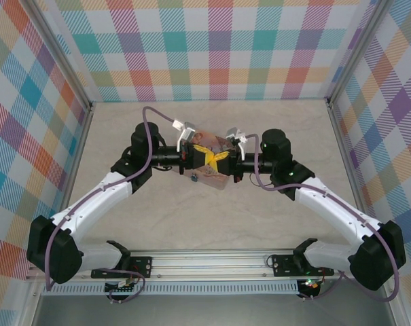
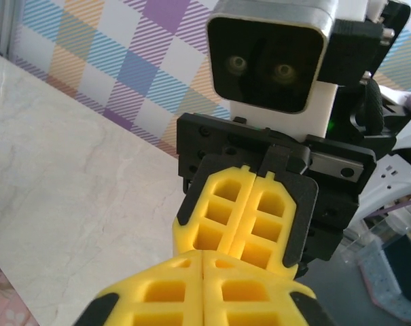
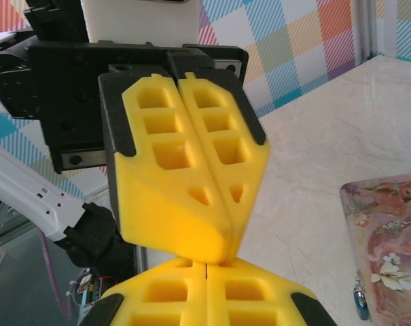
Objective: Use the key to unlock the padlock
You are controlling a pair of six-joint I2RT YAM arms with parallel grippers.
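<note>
My left gripper (image 1: 205, 159) and right gripper (image 1: 221, 159) meet tip to tip above the pink tin, their yellow fingers forming an X. In the left wrist view my left gripper (image 2: 204, 255) is shut, jaws pressed together, with the right gripper's shut fingers (image 2: 225, 210) touching its tips. The right wrist view shows my right gripper (image 3: 206, 263) shut, the left gripper's fingers (image 3: 191, 170) resting on its tips. The padlock (image 3: 360, 303), tiny with a blue body, lies beside the tin's edge and shows as a blue speck (image 1: 192, 179) from above. The key is hidden.
The pink pictured tin (image 3: 388, 224) lies on the pale marble table (image 1: 259, 224) directly under both grippers (image 1: 212, 179). Checked walls close the table on three sides. The arm bases and a metal rail (image 1: 205, 261) run along the near edge.
</note>
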